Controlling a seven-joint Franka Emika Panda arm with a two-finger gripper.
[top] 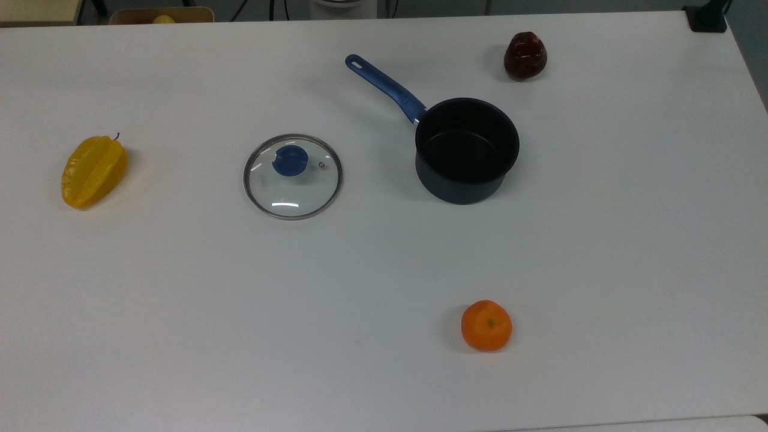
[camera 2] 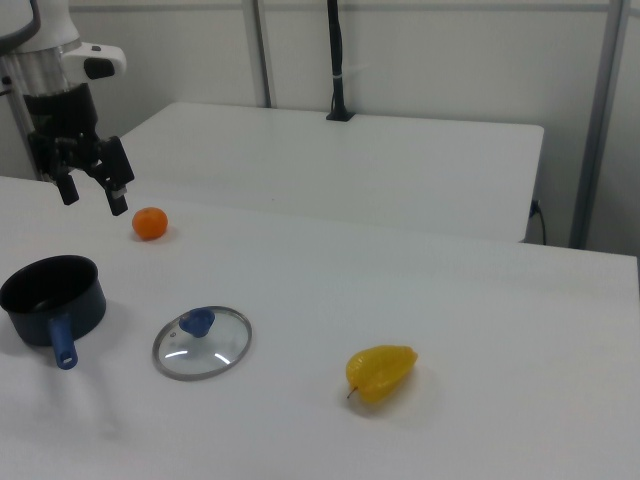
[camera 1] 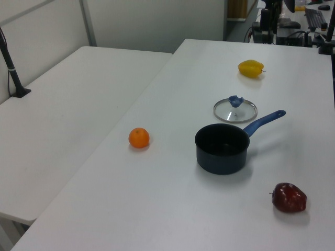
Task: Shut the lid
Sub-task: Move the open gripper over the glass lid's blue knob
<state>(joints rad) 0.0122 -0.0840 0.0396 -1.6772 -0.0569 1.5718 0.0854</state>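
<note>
**Glass lid waiting beside open saucepan as arm hangs clear**

The round clear glass lid with a metal rim and blue centre knob [top: 293, 176] is lying flat on the white worktop [top: 180, 312], knob up, well apart from the dark, blue-handled saucepan [top: 467, 150], which is standing open and empty to the top view's right. In the right view, the robot's black 2-finger end effector [camera 2: 93, 195] is hanging above the worktop near the far edge, fingers spread and holding nothing, well away from the lid.

By this reading, the step in hand is the reach for the knob. Doing it well is likely meaning a descent straight over the knob, fingers straddling it, then a level lift so the rim is clearing the saucepan's wall before being lowered centred on the opening.

3 pieces of fruit are sitting around: a yellow starfruit [top: 93, 170] at the top view's left, a dark red apple-like fruit [top: 525, 56] beyond the saucepan, and an orange [top: 486, 324] nearer the camera. None is lying between lid and saucepan; the saucepan's long blue handle [top: 384, 86] is angling away from the lid's likely route.
</note>
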